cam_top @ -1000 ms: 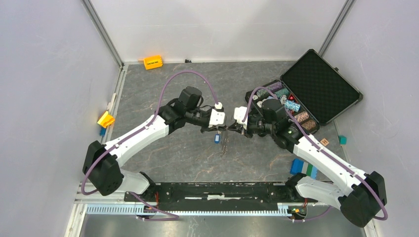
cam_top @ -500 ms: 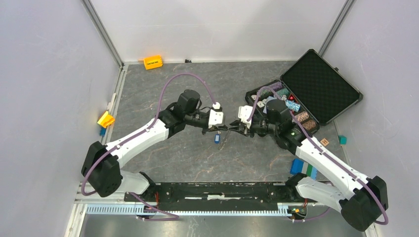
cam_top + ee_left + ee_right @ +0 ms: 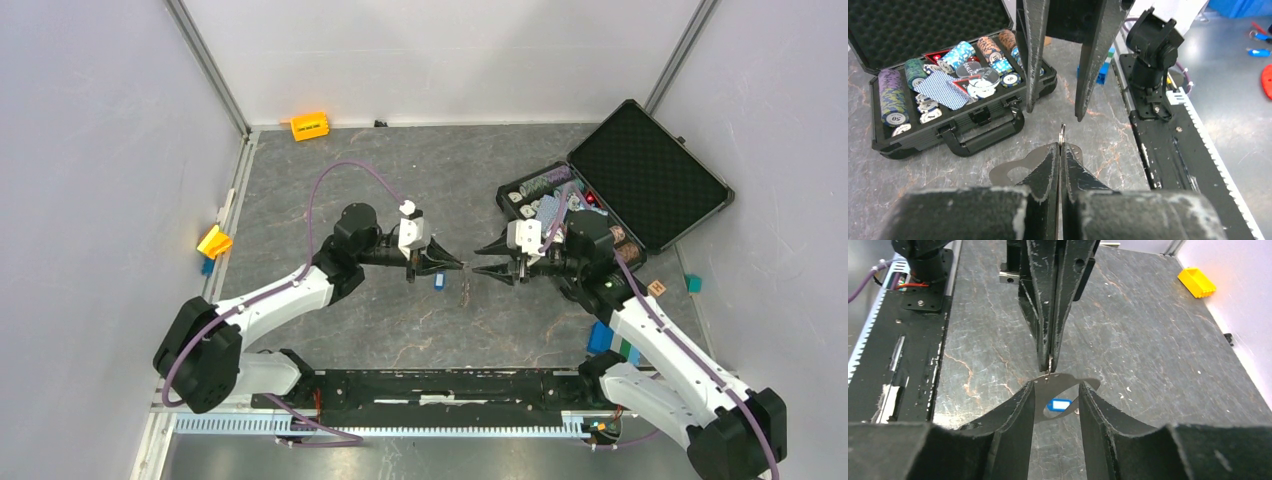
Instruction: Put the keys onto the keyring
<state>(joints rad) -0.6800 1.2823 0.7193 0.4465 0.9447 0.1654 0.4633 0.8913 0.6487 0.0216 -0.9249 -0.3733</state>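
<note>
— Over the grey table [image 3: 400, 170], what is the largest thing?
— An open black case [image 3: 650, 170] at the far right, with chips and cards in its tray.
— And the arms?
— They face each other tip to tip at mid-table. The left gripper [image 3: 458, 266] is pinched tight on the keyring [image 3: 1062, 131], which stands edge-on just past its fingertips, above the table. The right gripper [image 3: 476, 260] is partly open with nothing in it. The left fingertips point at its gap, close by but apart.
— The keys?
— A flat silver key [image 3: 1010, 172] shows just under the left fingertips, touching the ring. I cannot tell whether it is threaded on. A small blue tag [image 3: 1059, 404] lies on the table below.
</note>
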